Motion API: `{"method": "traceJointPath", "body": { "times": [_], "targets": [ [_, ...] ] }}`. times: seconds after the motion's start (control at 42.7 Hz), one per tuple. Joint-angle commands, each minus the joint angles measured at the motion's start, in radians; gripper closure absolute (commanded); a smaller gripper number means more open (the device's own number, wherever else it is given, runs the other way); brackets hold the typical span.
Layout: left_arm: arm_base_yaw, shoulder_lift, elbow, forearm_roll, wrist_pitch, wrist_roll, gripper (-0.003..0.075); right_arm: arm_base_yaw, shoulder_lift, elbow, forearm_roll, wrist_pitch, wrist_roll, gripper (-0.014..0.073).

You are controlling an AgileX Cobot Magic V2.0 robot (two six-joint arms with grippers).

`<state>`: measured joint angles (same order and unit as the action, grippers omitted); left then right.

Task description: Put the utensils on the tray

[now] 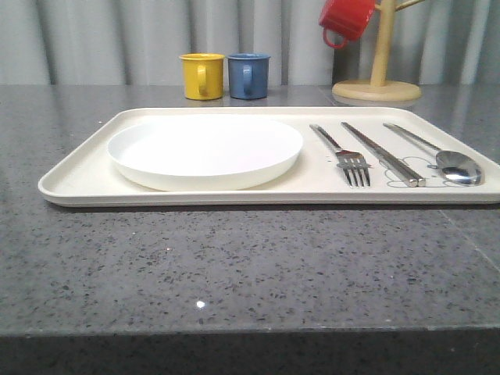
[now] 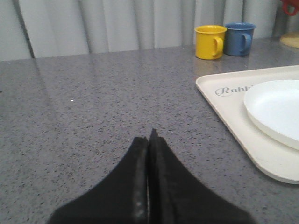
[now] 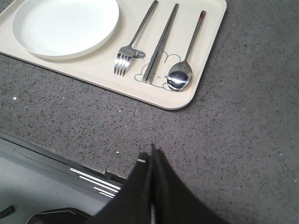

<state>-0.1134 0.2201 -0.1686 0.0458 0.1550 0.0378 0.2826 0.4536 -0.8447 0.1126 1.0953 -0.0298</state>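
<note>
The cream tray point(image 1: 78, 176) point(image 2: 224, 105) point(image 3: 205, 56) lies on the grey stone counter with a round white plate point(image 1: 205, 150) point(image 3: 65, 25) on its left half. On its right half the silver fork point(image 1: 344, 152) point(image 3: 135, 39), the pair of chopsticks point(image 1: 383, 154) point(image 3: 161, 42) and the spoon point(image 1: 445, 158) point(image 3: 187, 56) rest side by side. My left gripper point(image 2: 150, 140) is shut and empty above bare counter left of the tray. Over the counter's front edge, near the tray's right corner, my right gripper point(image 3: 152, 156) is shut and empty too.
A yellow mug point(image 1: 201, 76) point(image 2: 210, 42) and a blue mug point(image 1: 248, 75) point(image 2: 238, 38) stand behind the tray. At the back right a wooden mug tree point(image 1: 378, 78) carries a red mug point(image 1: 345, 19). A grey curtain closes the back.
</note>
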Motion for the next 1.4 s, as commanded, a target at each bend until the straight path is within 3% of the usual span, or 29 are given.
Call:
{"method": "traceJointPath", "body": {
  "times": [0.0,0.187,0.375,0.656,1.381],
  "targets": [
    [0.041,-0.084,0.069,-0.016,-0.177,-0.007,0.0741,-0.002,0.007,-0.020,-0.002,-0.058,0.001,0.0661],
    [0.085,-0.196,0.174,-0.046,-0.218,-0.007,0.0741,-0.002,0.007,-0.020,-0.002,-0.058,0.001,0.0661],
    [0.119,-0.247,0.176,-0.059,-0.191,-0.007,0.0741,-0.002,0.007,-0.020,-0.002,-0.058,0.001,0.0661],
    [0.115,-0.248,0.176,-0.059,-0.272,-0.007,0.0741,-0.002,0.007,-0.020,-0.002,-0.055,0.001,0.0661],
    [0.115,-0.246,0.176,-0.059,-0.265,-0.007,0.0741,-0.002,0.007,-0.020,-0.002,-0.055,0.001,0.0661]
  ]
}}
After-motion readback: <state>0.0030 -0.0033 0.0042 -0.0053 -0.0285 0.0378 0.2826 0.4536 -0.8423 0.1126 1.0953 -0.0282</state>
